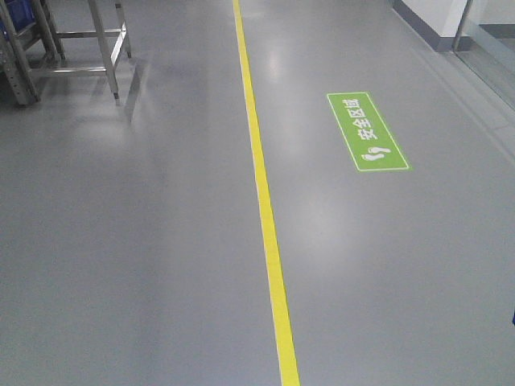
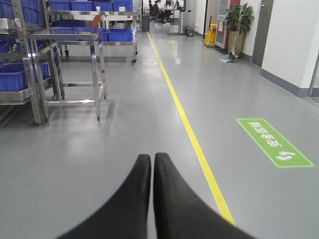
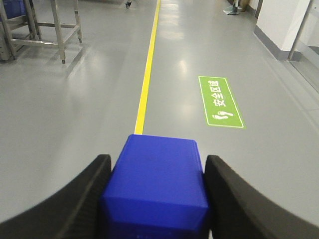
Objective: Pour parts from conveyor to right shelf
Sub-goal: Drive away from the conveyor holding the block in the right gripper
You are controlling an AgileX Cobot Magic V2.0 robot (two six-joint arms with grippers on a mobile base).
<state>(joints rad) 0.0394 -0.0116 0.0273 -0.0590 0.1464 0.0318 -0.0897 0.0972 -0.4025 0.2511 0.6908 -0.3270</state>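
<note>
My left gripper (image 2: 152, 158) is fully closed, fingertips pressed together with nothing between them, and it points down the aisle. From its camera, a steel rack (image 2: 30, 59) loaded with blue bins (image 2: 15, 79) stands at ten o'clock, which I take for the shelf, with a steel table (image 2: 65, 35) just beside it. A yellow line (image 2: 189, 129) runs up the floor at one o'clock and a green floor sign (image 2: 274, 142) lies at three.

My right gripper (image 3: 157, 159) is partly open and clamped on the blue block (image 3: 157, 179), which fills the gap and touches both inner finger faces. The block sits dead centre at six o'clock in that camera, well above the grey floor. I judge it hard, stiff and light, but its smooth glossy plastic could slip under a loose squeeze. The flat opposite sides are the place to hold it, and that is where the fingers bear now. The knob isn't visible from here.
</note>
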